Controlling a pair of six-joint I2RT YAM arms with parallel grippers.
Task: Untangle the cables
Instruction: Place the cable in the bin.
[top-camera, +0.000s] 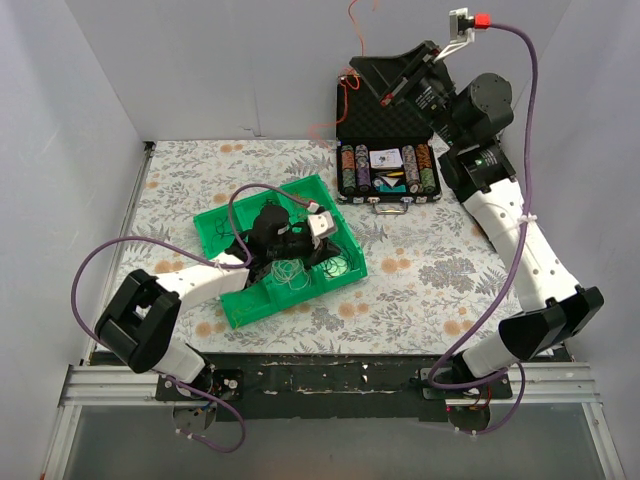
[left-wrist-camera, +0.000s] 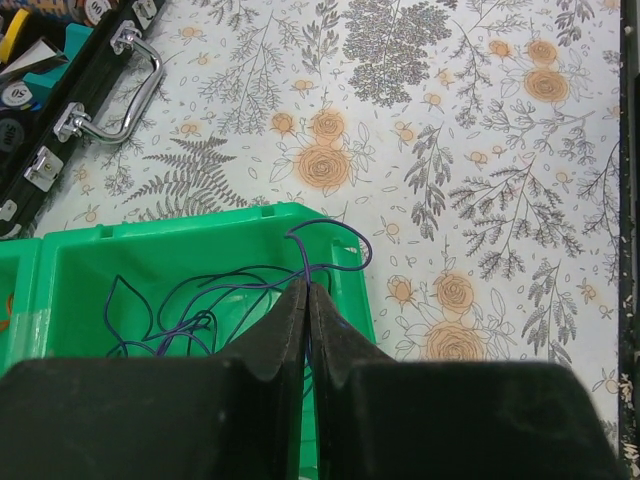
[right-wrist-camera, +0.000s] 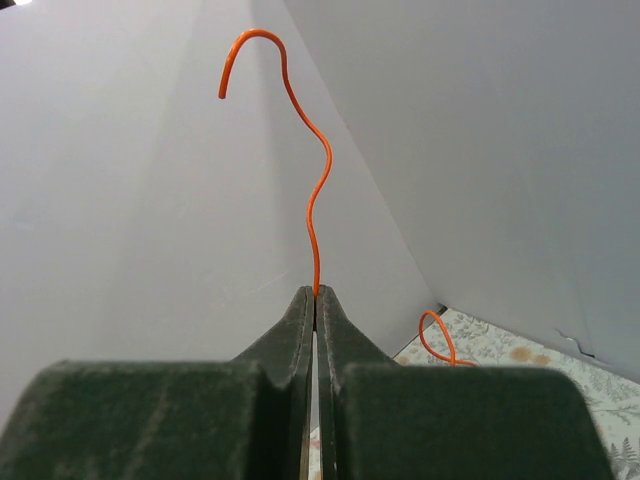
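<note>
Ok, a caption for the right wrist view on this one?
Right arm's fingers pinched shut on a thin orange wire that curls up in front of the white wall.

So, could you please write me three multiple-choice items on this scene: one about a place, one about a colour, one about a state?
1. Where is the left gripper?
A. raised high above the bin
B. low over the green bin
C. parked by its own base

2. The right gripper holds a wire of which colour?
A. orange
B. green
C. white

3. How do the left gripper's jaws stand?
A. wide open
B. half open, holding nothing
C. closed on a thin blue wire

Answers:
1 B, because the top view shows it held low over the bin, and its own camera looks into that bin.
2 A, because the orange wire rises from between its closed fingertips.
3 C, because the fingertips meet, with the blue wire running in between them.
</note>
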